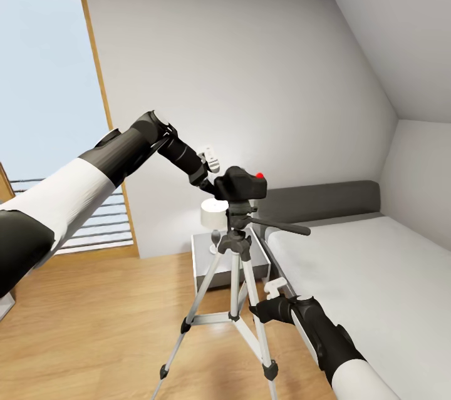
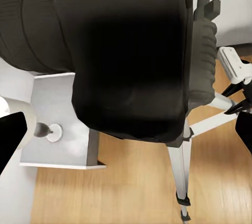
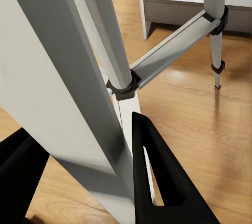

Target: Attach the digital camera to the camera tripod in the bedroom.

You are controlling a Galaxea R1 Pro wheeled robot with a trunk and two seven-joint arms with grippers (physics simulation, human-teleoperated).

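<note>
left jaws: the left gripper [image 1: 220, 182] is open around the digital camera [image 1: 243, 184], which blocks most of the left wrist view, but they clearly sit wide apart, not touching it.
camera vs head: the camera looks like it's sitting right on top of the camera tripod [image 1: 230, 300], directly over the black head. Can't tell if it's actually seated or just resting there.
long axis: camera body runs roughly level, red button up; the pan handle [image 1: 282, 225] sticks out sideways toward the bed [image 1: 363, 275].
right jaws: the right gripper [image 1: 263, 311] is closed around one tripod leg [image 3: 63, 92], low down, fingers either side of it, so it seems to be steadying the stand.
nearer arm: left one, obviously, it's at the camera already.
room to move: open wall above and behind. Nightstand [image 1: 203, 256] and small lamp [image 1: 213, 215] sit just behind the tripod; bed frame close on the handle side. I'd guess any push should go straight down, or the legs skid on the wood floor [image 1: 94, 325].
</note>
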